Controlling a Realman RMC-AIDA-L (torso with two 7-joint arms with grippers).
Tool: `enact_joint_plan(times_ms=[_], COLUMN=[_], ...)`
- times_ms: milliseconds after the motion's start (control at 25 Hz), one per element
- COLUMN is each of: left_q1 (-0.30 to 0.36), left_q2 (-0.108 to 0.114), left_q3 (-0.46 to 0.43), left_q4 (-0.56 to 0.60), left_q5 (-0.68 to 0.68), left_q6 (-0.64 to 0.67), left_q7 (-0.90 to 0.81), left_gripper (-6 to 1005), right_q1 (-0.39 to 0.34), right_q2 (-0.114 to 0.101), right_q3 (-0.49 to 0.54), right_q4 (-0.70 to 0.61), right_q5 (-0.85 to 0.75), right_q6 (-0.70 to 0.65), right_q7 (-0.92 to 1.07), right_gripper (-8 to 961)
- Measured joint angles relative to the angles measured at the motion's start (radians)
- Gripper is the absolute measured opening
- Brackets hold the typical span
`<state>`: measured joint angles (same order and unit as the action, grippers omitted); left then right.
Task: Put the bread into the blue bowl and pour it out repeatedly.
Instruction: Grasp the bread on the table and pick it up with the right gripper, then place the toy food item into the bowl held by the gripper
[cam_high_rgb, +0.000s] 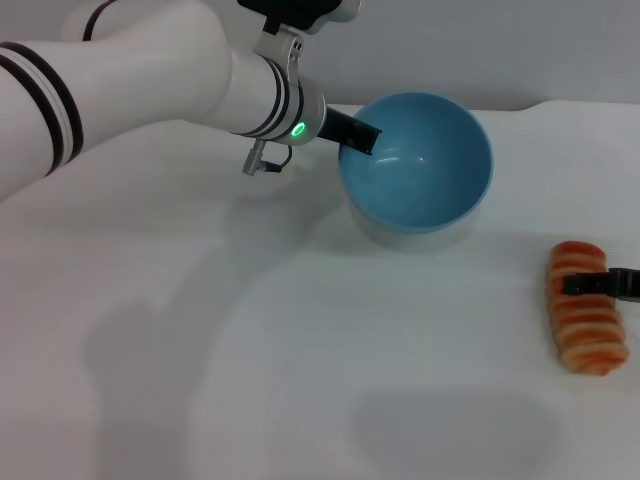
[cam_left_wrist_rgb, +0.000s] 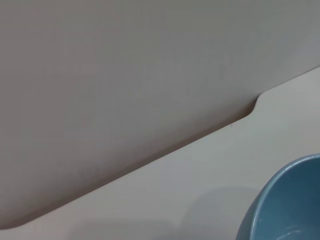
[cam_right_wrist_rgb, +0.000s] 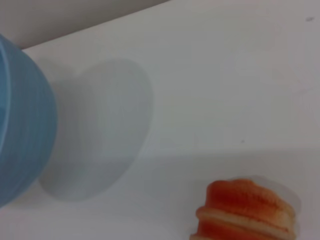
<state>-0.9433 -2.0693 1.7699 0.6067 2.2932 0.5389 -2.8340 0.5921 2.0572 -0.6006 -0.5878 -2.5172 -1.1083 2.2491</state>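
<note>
The left arm (cam_high_rgb: 130, 85) reaches in from the left side of the head view, over the white counter (cam_high_rgb: 250, 350). The left gripper (cam_high_rgb: 352, 133) is at the left rim of the bowl (cam_high_rgb: 420, 160). One dark finger (cam_high_rgb: 350, 130) lies over the rim there and seems to touch it. The other finger is hidden, but the jaws are closed. The bowl is tilted, with its opening turned toward the camera, and its inside is empty. It casts a shadow on the counter below it. In the left wrist view only a part of the bowl (cam_left_wrist_rgb: 285, 205) shows, beside the back edge of the counter (cam_left_wrist_rgb: 150, 200) and the grey wall (cam_left_wrist_rgb: 125, 75).

The bread (cam_high_rgb: 584, 308) lies on the counter well apart from the bowl, to the right and nearer to the robot, with its ridged orange top up. The right gripper (cam_high_rgb: 600, 285) comes in from the right edge of the head view, and a dark finger (cam_high_rgb: 585, 285) lies across the far part of the bread. I cannot tell the state of these jaws. In the right wrist view one end of the bread (cam_right_wrist_rgb: 245, 210) is seen, and the bowl (cam_right_wrist_rgb: 25, 125) is farther off.
</note>
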Motion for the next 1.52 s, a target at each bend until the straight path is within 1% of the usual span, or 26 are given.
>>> enact_joint_plan(times_ms=[160, 400, 600, 680, 760, 920, 1080, 1120, 1200, 1240, 1280, 1320, 1360, 1440, 1520], left_q1=[0.0, 0.004, 0.005, 0.006, 0.008, 0.011, 0.016, 0.017, 0.017, 0.017, 0.017, 0.014, 0.01, -0.002, -0.009], left_q2=[0.0, 0.0, 0.0, 0.0, 0.0, 0.0, -0.001, -0.001, -0.001, -0.001, -0.002, -0.001, -0.001, 0.0, -0.002], left_q3=[0.0, 0.0, 0.0, 0.0, 0.0, 0.0, 0.0, 0.0, 0.0, 0.0, 0.0, 0.0, 0.0, 0.0, 0.002], left_q4=[0.001, 0.001, 0.001, 0.001, 0.001, 0.001, 0.001, 0.001, 0.0, 0.0, 0.0, 0.0, 0.0, 0.002, 0.012], left_q5=[0.0, 0.0, 0.0, 0.0, 0.0, -0.001, -0.002, -0.003, -0.003, -0.003, -0.003, -0.003, -0.003, -0.003, -0.003], left_q6=[0.001, 0.002, 0.0, 0.0, 0.0, -0.003, -0.003, 0.0, 0.02, 0.02, 0.033, 0.052, 0.082, 0.137, 0.181], left_q7=[0.0, 0.002, 0.002, 0.0, -0.002, -0.006, -0.007, -0.008, -0.007, -0.007, -0.006, -0.003, -0.001, 0.001, 0.001], left_gripper=[-2, -1, -1, -1, 0, 0, -1, -1, -1, -1, -1, -1, -1, -1, -1], right_q1=[0.007, 0.009, 0.01, 0.009, 0.004, -0.011, -0.013, -0.016, -0.033, -0.033, -0.039, -0.048, -0.048, -0.051, -0.048], right_q2=[-0.001, -0.004, -0.01, -0.01, -0.009, 0.002, 0.003, 0.003, 0.005, 0.005, 0.005, 0.005, 0.005, 0.005, 0.005], right_q3=[-0.028, -0.051, -0.052, -0.052, -0.052, -0.048, -0.043, -0.043, -0.042, -0.042, -0.04, -0.031, -0.031, -0.022, -0.026], right_q4=[0.003, -0.006, -0.012, -0.017, -0.042, -0.123, -0.146, -0.164, -0.251, -0.251, -0.293, -0.366, -0.366, -0.42, -0.437], right_q5=[-0.002, -0.004, -0.005, -0.005, -0.004, 0.005, 0.011, 0.021, 0.078, 0.078, 0.106, 0.17, 0.17, 0.245, 0.324], right_q6=[0.0, -0.034, -0.044, -0.049, -0.066, -0.114, -0.145, -0.166, -0.245, -0.245, -0.274, -0.328, -0.328, -0.369, -0.387], right_q7=[0.002, 0.007, 0.006, 0.004, -0.001, -0.007, -0.013, -0.02, -0.037, -0.037, -0.041, -0.048, -0.048, -0.062, -0.096], right_gripper=[598, 580, 480, 467, 454, 428, 395, 387, 371, 363, 356, 348, 340, 322, 303])
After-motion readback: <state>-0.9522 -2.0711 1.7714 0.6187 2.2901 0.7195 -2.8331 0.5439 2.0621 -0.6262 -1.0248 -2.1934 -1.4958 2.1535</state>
